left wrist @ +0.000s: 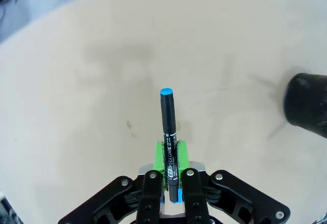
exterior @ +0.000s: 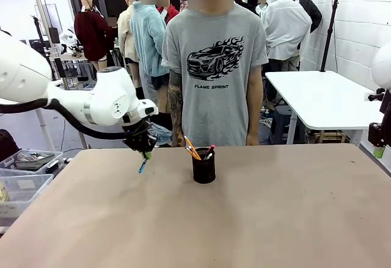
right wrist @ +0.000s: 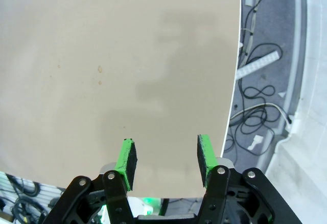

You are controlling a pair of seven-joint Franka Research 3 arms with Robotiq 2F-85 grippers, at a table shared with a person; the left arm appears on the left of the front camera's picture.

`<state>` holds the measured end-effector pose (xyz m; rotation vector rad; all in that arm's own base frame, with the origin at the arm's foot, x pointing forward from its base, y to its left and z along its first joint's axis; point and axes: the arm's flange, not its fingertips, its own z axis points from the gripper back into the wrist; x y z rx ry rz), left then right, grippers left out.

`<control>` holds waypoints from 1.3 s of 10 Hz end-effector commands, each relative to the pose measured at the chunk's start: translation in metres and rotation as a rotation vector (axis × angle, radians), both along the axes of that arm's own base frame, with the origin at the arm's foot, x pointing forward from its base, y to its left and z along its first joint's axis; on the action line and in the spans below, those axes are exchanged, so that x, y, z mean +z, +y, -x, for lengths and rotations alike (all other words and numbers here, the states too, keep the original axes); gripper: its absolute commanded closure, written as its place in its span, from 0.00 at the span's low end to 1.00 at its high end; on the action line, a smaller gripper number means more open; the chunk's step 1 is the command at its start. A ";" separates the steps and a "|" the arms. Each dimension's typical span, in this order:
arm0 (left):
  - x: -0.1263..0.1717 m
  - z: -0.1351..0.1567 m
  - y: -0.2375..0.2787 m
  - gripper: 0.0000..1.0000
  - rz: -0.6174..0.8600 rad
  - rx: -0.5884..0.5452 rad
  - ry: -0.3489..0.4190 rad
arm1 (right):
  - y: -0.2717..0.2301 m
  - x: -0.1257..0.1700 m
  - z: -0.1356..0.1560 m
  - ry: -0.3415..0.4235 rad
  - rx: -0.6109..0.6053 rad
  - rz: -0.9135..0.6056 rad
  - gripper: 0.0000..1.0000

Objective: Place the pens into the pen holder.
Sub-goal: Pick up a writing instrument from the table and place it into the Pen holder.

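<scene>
Holding the last pen [left wrist: 168, 132] right now, the dark one with the blue end, clamped tight between the green pads of my left claw [exterior: 145, 152]. In the left wrist view it sticks straight out along the fingers, blue cap leading, with nothing but bare table [exterior: 275, 219] under it. From the front camera the pen hangs tilted from the claw, tip pointing down and a bit toward my side, just above the table near the far edge.

The pen holder [exterior: 203, 166] sits near the middle of the table toward the far edge, off to the right of my left claw, fairly near but clearly apart. It's already got a few pens standing in it, an orange one [exterior: 192, 148] and a red-tipped one [exterior: 209, 151] leaning out the top. In the left wrist view it shows as a dark blur at the right edge.

So I reckon the coming move is a sideways carry to the right, then getting the pen's long axis more upright over the cup's mouth before letting go. Left arm is way nearer. My right claw [right wrist: 166, 160] hangs at the table's right edge, jaws partly apart, nothing in them.
</scene>
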<state>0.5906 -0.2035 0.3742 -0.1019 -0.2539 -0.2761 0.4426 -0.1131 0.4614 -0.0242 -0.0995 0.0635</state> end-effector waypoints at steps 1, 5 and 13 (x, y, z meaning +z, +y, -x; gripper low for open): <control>0.008 0.016 0.017 1.00 0.192 -0.202 -0.148 | 0.000 0.000 0.000 0.000 0.001 -0.005 0.39; 0.030 0.010 0.002 1.00 0.472 -0.525 -0.428 | 0.000 0.000 0.000 0.000 0.001 -0.005 0.39; 0.047 0.015 -0.035 1.00 0.681 -0.745 -0.785 | 0.000 0.000 0.000 0.000 0.001 -0.005 0.39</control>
